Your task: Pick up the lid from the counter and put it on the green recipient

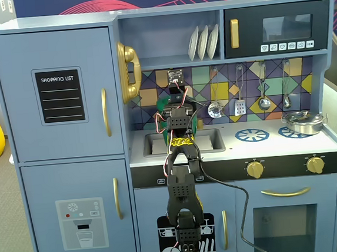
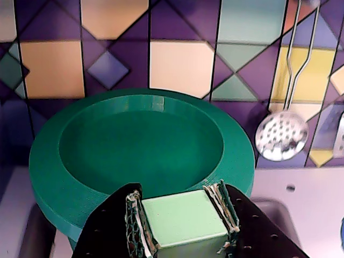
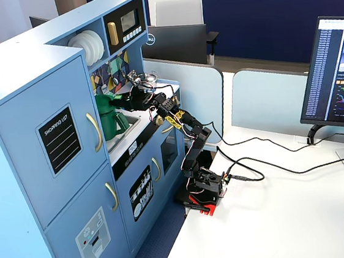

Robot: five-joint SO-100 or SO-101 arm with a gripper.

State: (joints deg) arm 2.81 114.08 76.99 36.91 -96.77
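At the bottom centre of the wrist view, the gripper (image 2: pixel 184 219) is clenching the pale green square knob (image 2: pixel 183 216) of the lid (image 2: pixel 141 148), one taped finger (image 2: pixel 135 220) pressing on each side of it. The lid is filling the middle of that frame, its recessed top facing the camera and its rim standing in front of the tiled backsplash (image 2: pixel 177 64). A perforated steel skimmer (image 2: pixel 280 135) is hanging against the tiles at the right edge.

In a fixed view from the side, the gripper (image 3: pixel 121 99) is reaching in at centre left, holding the lid (image 3: pixel 103 101) at the top of the green recipient (image 3: pixel 111 122); whether lid and rim are touching cannot be told. The recipient is standing on the counter (image 3: pixel 137 135) at the sink end, beside the tall cabinet.

In a fixed view from the front, the arm (image 1: pixel 182 178) is rising through the frame's centre and covering the recipient almost wholly. The counter (image 1: pixel 265 147) is stretching to the right, with a steel pot (image 1: pixel 303 122) sitting on the far right burner ring (image 1: pixel 288 132).
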